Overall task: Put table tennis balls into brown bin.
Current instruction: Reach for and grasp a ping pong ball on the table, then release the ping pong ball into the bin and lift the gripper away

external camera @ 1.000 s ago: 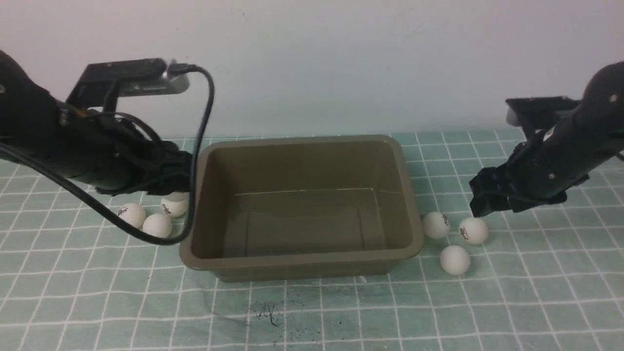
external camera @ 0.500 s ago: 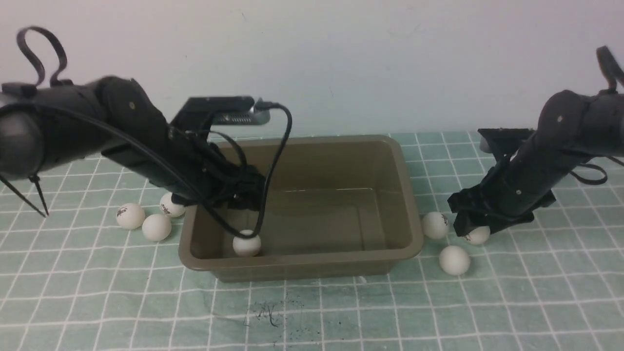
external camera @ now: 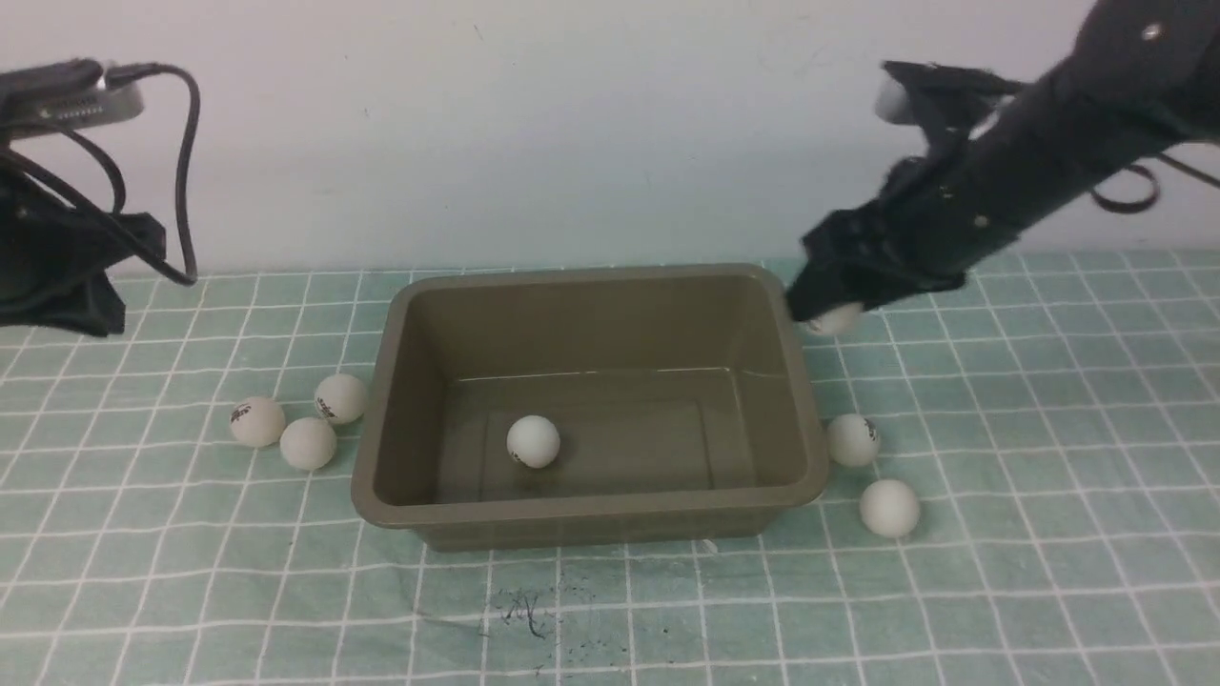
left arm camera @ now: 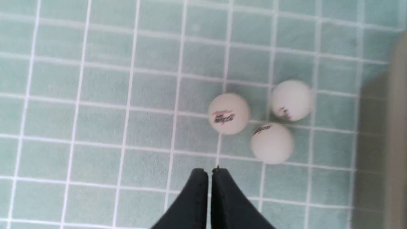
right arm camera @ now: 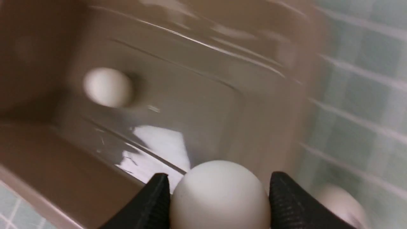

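Right jaws raised ball (right arm camera: 219, 194) near bin (external camera: 591, 274) | 2nd ball (external camera: 533, 441) inside | logos (left arm camera: 224, 117) illegible

I work at what looks like a robot test bench in a lab, not a home. A pale green cloth (external camera: 610, 610) with a white grid covers the table, and a bare white wall (external camera: 572, 124) stands close behind it. My black left arm (external camera: 57, 257) and right arm (external camera: 1001, 181) carry loose cables (external camera: 186, 162) and a small grey camera (external camera: 67, 95). Dark smudges (external camera: 519, 610) mark the cloth. The props are a plain plastic bin (external camera: 591, 519) and table tennis balls (external camera: 309, 443).
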